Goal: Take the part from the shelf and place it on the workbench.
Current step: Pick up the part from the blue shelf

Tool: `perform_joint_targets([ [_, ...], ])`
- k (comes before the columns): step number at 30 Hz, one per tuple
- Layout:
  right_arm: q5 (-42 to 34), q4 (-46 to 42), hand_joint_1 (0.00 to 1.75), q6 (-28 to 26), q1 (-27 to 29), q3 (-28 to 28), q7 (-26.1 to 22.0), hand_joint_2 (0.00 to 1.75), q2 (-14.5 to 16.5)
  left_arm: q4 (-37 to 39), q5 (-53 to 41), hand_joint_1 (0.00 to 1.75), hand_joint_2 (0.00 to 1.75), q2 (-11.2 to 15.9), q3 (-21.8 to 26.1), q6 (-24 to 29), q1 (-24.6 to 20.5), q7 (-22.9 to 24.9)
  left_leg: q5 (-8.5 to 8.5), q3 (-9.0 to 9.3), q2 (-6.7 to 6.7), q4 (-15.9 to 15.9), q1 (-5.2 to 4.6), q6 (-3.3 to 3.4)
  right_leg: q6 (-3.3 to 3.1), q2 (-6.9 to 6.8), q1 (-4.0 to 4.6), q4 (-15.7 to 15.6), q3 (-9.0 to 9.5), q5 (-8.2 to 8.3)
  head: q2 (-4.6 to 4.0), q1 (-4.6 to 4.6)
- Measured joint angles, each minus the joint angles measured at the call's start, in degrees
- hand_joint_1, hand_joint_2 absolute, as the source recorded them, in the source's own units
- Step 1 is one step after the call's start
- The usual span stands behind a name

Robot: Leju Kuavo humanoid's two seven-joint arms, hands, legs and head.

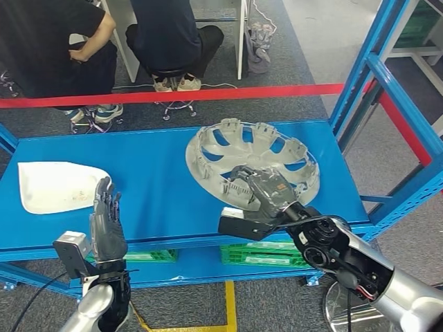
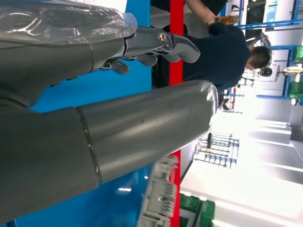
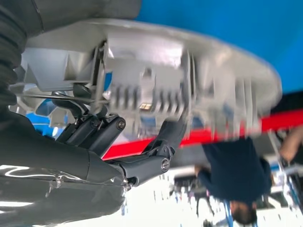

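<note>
Part: the grey wheel cover (image 1: 252,160) lies on your blue shelf (image 1: 146,187), toward its right end.
Right hand: your right hand (image 1: 261,190) grips the cover's near rim, fingers (image 3: 168,137) curled over the edge.
Left hand: your left hand (image 1: 107,221) is upright before the shelf front, fingers apart, holding nothing.
Also on shelf: a white cloth (image 1: 57,185), far left.

No readable text, label, brand, number or sign on anything here.
</note>
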Motion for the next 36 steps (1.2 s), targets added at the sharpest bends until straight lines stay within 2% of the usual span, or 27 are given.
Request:
perform_joint_targets([
  [4,2.52,-1.83,1.75,-4.56,0.08,-2.24,0.44,1.75,-0.21,-0.12,-0.13,0.00,0.00,0.05,0.01,0.45,0.08,0.08,0.00,-0.01,0.00,0.00,0.00,0.00,0.00,-0.01,-0.01,0.00,-0.01,0.00,0.00,-0.03],
  [10,3.21,-3.88,1.75,-5.28,0.30,-4.42,0.58,1.75,-0.54,-0.46,-0.15,0.00,0.00,0.08,0.00,0.63,0.15,0.13,0.00,-0.01,0.00,0.00,0.00,0.00,0.00,0.00,0.00,0.00,-0.02,0.00,0.00,-0.04],
  [16,6.99,-6.16,1.75,-10.65,1.52,-6.48,0.61,1.75,-0.60,-0.48,-0.13,0.00,0.00,-0.02,0.01,-0.32,0.13,0.13,0.00,-0.01,-0.01,0.00,0.00,0.00,0.00,-0.01,0.00,0.00,-0.03,0.00,0.00,-0.05],
  [29,12.16,-13.95,1.75,-18.33,7.12,-12.60,0.56,1.75,-0.63,-0.35,-0.56,0.00,0.00,-0.98,0.00,-3.34,-1.24,0.91,0.00,-0.03,-0.01,0.01,0.00,0.00,0.00,-0.01,-0.01,-0.01,-0.06,0.00,0.00,-0.01],
  [36,18.40,-19.63,1.75,-24.42,10.74,-16.42,0.78,1.75,-0.94,-0.19,-0.26,0.00,0.00,-1.41,-0.01,-3.93,-2.12,1.10,0.00,-0.07,-0.01,0.02,0.00,0.00,0.00,0.00,-0.01,-0.01,-0.12,0.00,0.00,-0.04],
])
